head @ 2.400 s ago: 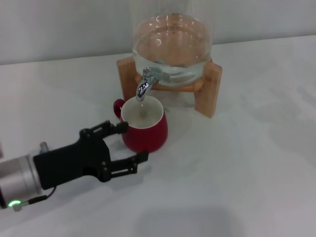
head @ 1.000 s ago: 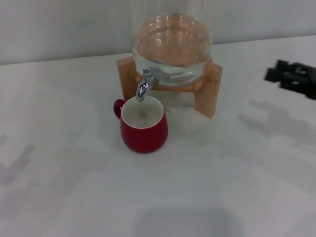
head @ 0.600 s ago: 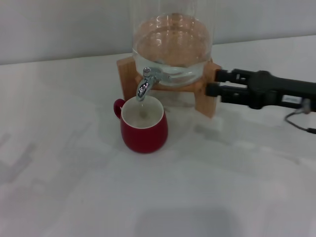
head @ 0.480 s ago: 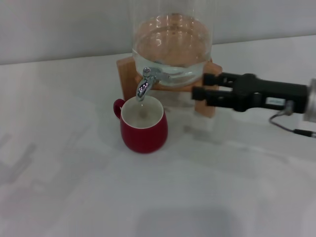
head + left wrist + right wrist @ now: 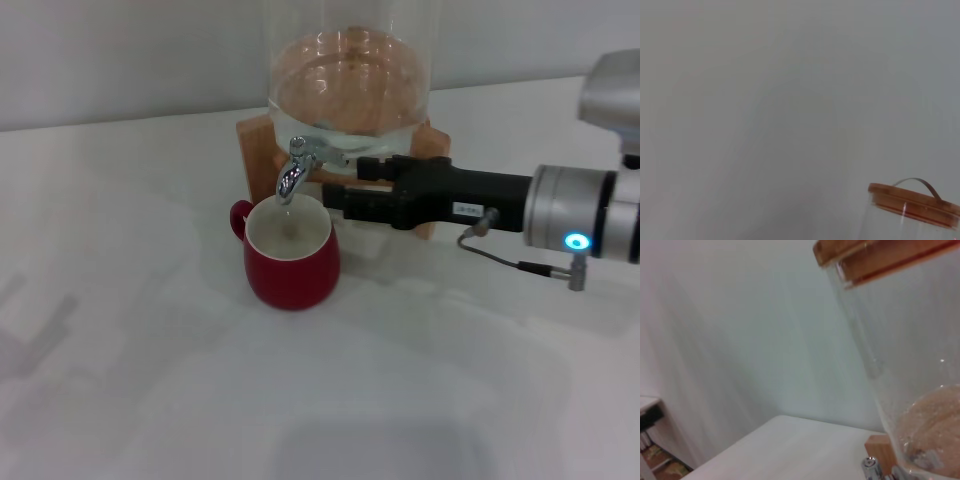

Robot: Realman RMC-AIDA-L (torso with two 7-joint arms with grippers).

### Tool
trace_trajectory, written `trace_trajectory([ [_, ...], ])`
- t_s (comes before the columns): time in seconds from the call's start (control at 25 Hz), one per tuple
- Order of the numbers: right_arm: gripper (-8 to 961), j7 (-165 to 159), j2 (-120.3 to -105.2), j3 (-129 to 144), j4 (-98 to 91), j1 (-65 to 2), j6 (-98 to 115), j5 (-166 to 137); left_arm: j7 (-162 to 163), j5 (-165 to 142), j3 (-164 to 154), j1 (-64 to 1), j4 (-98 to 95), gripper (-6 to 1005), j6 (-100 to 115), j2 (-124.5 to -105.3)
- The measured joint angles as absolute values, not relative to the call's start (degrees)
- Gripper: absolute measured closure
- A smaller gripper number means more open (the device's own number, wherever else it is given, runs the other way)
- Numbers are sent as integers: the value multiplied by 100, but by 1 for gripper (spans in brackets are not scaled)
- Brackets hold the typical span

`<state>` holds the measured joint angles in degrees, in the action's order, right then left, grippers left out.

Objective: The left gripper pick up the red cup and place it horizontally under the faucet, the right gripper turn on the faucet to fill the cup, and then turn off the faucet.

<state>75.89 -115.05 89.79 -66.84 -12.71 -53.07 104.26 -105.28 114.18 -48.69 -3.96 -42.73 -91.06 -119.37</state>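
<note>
Right gripper (image 5: 345,195) is in at the tap, reaching across from the robot's right with its long black body level over the table, fingertips just beside the faucet (image 5: 296,165) on its right side and a little below the top lever. Its two fingers read as lying close together with only a slim gap; nothing is clamped between them, and whether they touch the chrome I can't tell. Directly below the spout sits the red cup (image 5: 290,253), upright on the white table (image 5: 150,350), mouth open to the spout, loop handle pointing to the robot's left, inside looking dry. Behind both stands the glass dispenser (image 5: 350,80) on its wooden stand (image 5: 425,180), with liquid in the bottom. The left gripper is out of sight in the head view, and its wrist camera only catches the dispenser's wooden lid (image 5: 912,202) from well off. The filling step is about to start, I'd say, and here's the risk: those fingertips sit low against the lever, so a sideways push could miss it and shove the faucet body instead, rocking the dispenser on its stand. The black arm also passes close above the cup's rim; any dip could nudge the cup out from under the spout, and water would hit the table.
</note>
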Motion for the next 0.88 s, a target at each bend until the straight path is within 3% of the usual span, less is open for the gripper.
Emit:
trace_trajectory([
  [0.88, 191, 7672, -11511, 9388, -7149, -1299, -5314, 10649, -10526, 11212, -4836, -447, -4254, 119, -9016, -11909],
])
